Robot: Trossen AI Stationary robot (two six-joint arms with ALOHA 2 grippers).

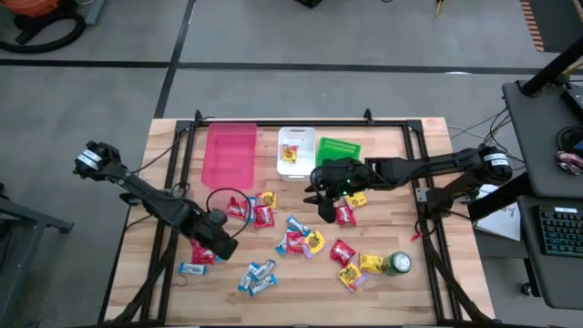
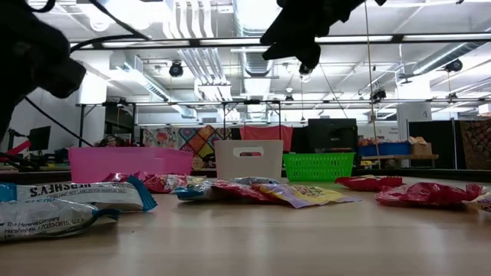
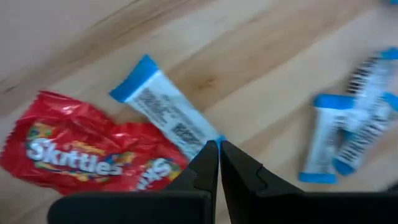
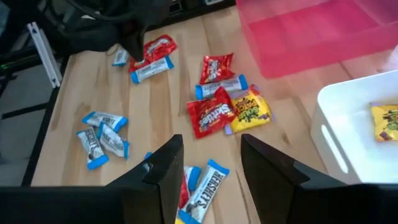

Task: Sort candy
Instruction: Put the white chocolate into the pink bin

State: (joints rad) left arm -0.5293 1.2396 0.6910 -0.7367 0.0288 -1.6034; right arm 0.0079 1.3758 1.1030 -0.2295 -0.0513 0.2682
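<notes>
Candy [image 3: 166, 115] just past left gripper [image 3: 218, 149]

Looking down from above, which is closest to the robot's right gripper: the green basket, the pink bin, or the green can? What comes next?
From the right gripper, in the high view:
1. The green basket, just beyond it at the table's far edge.
2. The pink bin, at the far edge on the left arm's side.
3. The green can, toward the near edge on the right arm's side.

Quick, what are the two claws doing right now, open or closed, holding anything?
Left gripper: closed, empty, low over a blue-and-silver bar.
Right gripper: open, empty, above the candy.
</notes>
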